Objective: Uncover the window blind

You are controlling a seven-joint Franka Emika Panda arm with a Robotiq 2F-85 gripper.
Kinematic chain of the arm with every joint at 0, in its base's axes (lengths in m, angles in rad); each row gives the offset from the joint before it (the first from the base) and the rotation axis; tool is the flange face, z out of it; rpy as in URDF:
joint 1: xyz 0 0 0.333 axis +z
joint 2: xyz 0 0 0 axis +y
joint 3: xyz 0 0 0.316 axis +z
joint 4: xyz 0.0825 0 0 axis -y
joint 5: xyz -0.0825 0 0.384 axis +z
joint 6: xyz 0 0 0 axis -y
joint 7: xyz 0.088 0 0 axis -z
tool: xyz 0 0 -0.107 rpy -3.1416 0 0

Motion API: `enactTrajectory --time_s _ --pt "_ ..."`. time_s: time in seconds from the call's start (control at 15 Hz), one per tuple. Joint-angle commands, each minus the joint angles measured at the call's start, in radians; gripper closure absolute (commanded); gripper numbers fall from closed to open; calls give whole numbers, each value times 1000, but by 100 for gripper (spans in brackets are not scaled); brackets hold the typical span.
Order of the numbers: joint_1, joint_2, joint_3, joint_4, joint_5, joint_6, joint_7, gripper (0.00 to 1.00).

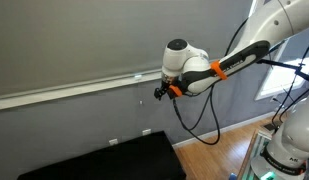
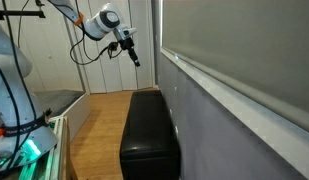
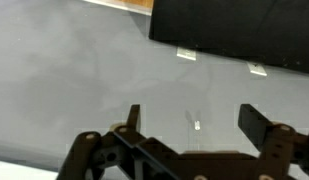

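Observation:
The window blind (image 1: 74,40) is a wide plain grey shade that fills the upper wall in both exterior views (image 2: 244,40). Its thin pale bottom rail (image 1: 74,88) runs across the wall. A small pale pull (image 1: 142,100) hangs just below the rail. My gripper (image 1: 160,93) is open and empty, close to the wall beside the rail's end. In the wrist view, which stands upside down, the pull (image 3: 196,125) shows between my open fingers (image 3: 194,120), farther off and not touched.
A darker grey wall (image 1: 64,125) lies below the blind, with two white outlets (image 1: 112,141). A black bench (image 2: 149,130) stands on the wood floor (image 2: 99,130) against the wall. My own base (image 1: 289,140) stands nearby.

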Motion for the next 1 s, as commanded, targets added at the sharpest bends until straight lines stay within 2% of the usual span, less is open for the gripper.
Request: enactTrajectory --time_s 0.0,0.07,0.13,0.2,0.27,0.47,0.87,0.93 --pt "-35 160 51 127 -277 -37 255 0" --pt "83 206 -67 153 -346 -39 316 0" --pt "112 234 -94 170 -321 -41 321 0" --pt "136 151 -127 99 -264 -11 249 0" --pt "159 183 -149 117 -273 -11 266 0" --pt "181 230 -171 151 -275 -12 276 0" --pt "182 230 -171 158 -275 -14 276 0" --pt "184 255 -182 177 -321 -16 315 0"
